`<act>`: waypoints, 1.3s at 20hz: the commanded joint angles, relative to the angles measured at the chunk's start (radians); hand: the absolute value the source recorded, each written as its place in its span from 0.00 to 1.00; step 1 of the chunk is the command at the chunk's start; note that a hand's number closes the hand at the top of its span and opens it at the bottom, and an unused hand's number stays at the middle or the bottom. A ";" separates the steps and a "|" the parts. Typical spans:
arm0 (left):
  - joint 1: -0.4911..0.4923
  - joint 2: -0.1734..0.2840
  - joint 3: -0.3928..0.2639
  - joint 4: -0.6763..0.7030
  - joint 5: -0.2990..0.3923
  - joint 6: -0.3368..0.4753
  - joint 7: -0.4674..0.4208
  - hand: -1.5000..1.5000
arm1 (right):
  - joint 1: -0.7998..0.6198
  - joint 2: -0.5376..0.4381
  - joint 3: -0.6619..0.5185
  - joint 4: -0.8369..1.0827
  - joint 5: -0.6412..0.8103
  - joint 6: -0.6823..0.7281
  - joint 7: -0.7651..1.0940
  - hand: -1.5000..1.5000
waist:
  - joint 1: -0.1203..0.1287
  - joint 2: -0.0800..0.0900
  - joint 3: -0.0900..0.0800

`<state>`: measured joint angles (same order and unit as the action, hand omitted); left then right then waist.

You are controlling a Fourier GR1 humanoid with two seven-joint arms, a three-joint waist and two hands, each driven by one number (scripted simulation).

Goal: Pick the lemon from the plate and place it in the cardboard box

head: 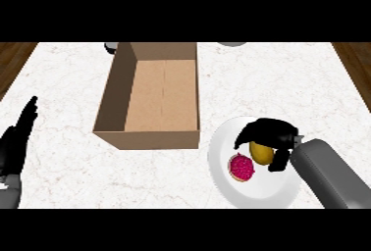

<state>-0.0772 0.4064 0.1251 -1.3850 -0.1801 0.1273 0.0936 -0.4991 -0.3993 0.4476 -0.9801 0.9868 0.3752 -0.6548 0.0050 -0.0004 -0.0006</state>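
Observation:
A yellow lemon (261, 152) lies on the white plate (221, 166) at the lower right of the counter. My right hand (270, 132) arches over it from the right, fingers curled down on its far side and thumb on its near side, closing round the lemon. An open cardboard box (161, 88) stands left of the plate, its inside showing nothing. At the left edge my left hand (16, 139) rests open with fingers pointing up.
A pink frosted donut (242, 167) sits on the plate just left of the lemon. A dark object (110, 47) and a grey one (232, 43) peek in at the counter's far edge. Wood floor shows at both far corners.

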 commanded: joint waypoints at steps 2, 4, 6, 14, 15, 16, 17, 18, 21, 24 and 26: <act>0.003 -0.030 -0.003 0.013 -0.022 0.014 -0.034 0.50 | -0.010 0.093 -0.045 0.035 0.030 -0.139 0.019 1.00 | 0.002 0.001 0.001; 0.027 -0.042 -0.008 -0.001 -0.017 -0.004 -0.029 0.50 | 0.028 0.073 -0.060 0.050 0.051 -0.219 -0.024 1.00 | 0.001 0.001 0.001; -0.042 -0.041 0.001 0.030 -0.034 0.012 0.014 0.50 | 0.014 0.060 -0.082 -0.002 0.053 -0.195 -0.017 1.00 | -0.005 0.000 0.001; -0.065 -0.030 -0.018 0.024 -0.033 -0.032 -0.011 0.50 | -0.365 0.059 -0.271 0.399 0.005 -0.275 -0.109 1.00 | 0.067 0.030 0.004; -0.088 -0.035 -0.015 0.020 -0.035 -0.017 -0.011 0.50 | -0.409 0.033 -0.291 0.418 0.001 -0.261 -0.101 1.00 | 0.080 0.037 0.004; -0.103 -0.033 -0.018 0.025 -0.028 -0.032 -0.002 0.50 | -0.442 0.027 -0.309 0.444 -0.005 -0.282 -0.113 1.00 | 0.079 0.037 0.004; -0.072 -0.014 -0.001 0.018 -0.013 -0.049 -0.021 0.50 | -0.439 0.020 -0.327 0.471 -0.003 -0.349 -0.123 1.00 | 0.087 0.035 0.004; -0.088 -0.030 -0.012 0.032 -0.025 -0.036 -0.020 0.50 | -0.473 0.007 -0.344 0.485 -0.005 -0.363 -0.119 1.00 | 0.087 0.040 0.004; -0.095 -0.047 -0.031 0.022 -0.045 -0.020 0.007 0.50 | -0.540 -0.032 -0.395 0.556 -0.036 -0.381 -0.192 1.00 | 0.076 0.034 0.004; -0.083 -0.058 -0.023 0.058 -0.041 -0.013 -0.039 0.50 | -0.596 -0.006 -0.471 0.554 -0.109 -0.426 -0.233 1.00 | 0.073 0.033 0.003; -0.108 -0.054 -0.017 0.075 -0.043 -0.012 -0.033 0.50 | -0.618 -0.007 -0.482 0.570 -0.120 -0.450 -0.318 1.00 | 0.066 0.032 0.003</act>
<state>-0.1691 0.3596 0.1037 -1.3402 -0.2173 0.1042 0.0758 -1.0583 -0.4076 0.0181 -0.4434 0.9087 -0.0252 -0.8771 0.0779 0.0323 0.0028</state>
